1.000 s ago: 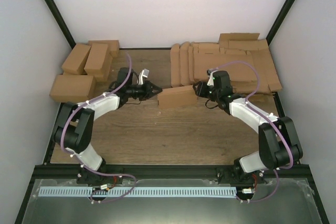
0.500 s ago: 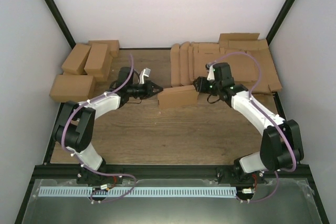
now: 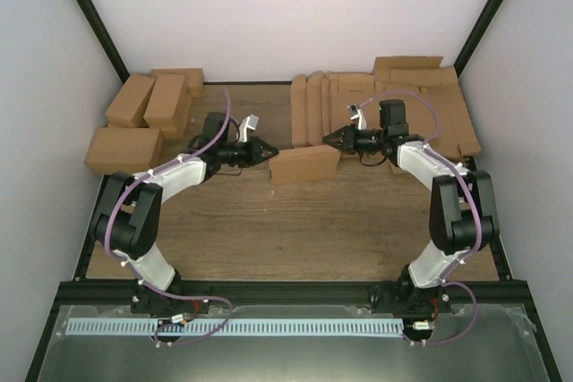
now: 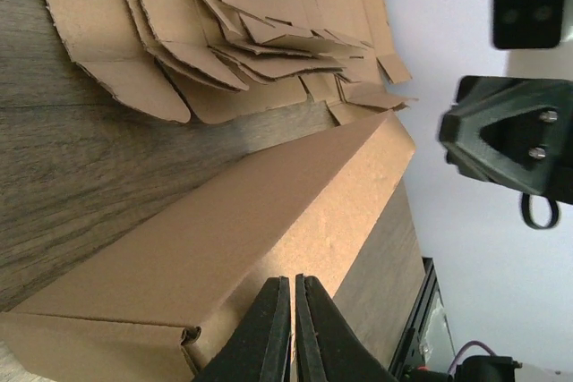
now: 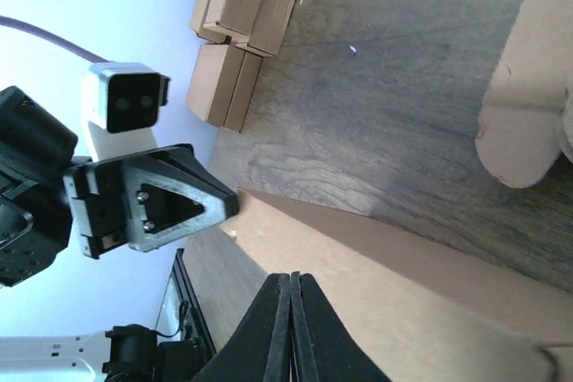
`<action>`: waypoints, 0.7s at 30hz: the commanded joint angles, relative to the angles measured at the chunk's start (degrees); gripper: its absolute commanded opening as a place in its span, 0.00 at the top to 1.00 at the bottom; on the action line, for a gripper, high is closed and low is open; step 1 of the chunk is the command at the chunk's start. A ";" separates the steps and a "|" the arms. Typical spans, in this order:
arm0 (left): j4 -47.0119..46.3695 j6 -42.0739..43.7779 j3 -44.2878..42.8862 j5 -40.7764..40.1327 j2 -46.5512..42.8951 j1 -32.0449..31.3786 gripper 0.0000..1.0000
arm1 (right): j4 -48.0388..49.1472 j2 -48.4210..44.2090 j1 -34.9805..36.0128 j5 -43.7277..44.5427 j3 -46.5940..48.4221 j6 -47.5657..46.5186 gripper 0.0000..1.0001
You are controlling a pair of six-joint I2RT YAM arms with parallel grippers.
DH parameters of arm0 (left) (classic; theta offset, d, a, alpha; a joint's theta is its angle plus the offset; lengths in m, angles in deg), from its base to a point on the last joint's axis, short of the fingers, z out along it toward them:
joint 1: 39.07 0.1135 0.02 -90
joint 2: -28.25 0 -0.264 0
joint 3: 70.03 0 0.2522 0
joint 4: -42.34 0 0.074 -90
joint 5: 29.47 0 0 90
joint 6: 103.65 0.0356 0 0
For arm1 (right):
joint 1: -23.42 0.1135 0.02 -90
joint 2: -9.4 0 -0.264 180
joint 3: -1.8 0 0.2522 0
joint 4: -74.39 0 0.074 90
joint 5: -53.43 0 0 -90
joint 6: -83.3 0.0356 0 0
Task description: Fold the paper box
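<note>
- Jaws are clenched on the left gripper (image 3: 267,153) and the right gripper (image 3: 328,140); nothing is seen gripped.
- The box (image 3: 304,165) is laid between them, long axis left-right.
- One end is met by each tip.

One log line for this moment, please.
paper box: folded, mid-table | left claw: shut, at its left end | right claw: shut, at its right end
</note>
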 commanded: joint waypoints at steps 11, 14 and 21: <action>7.58 3.15 0.81 -4.03 2.70 -1.41 0.96 | 6.28 6.38 -2.71 -4.74 -7.86 3.93 0.99; 9.23 3.47 0.10 -4.30 1.56 -1.86 0.96 | 4.66 3.79 -2.71 -3.52 -8.41 2.58 0.99; 21.35 2.84 -1.19 -9.48 -5.18 -5.89 0.84 | -4.66 -6.02 -2.71 4.78 -12.83 -0.40 0.99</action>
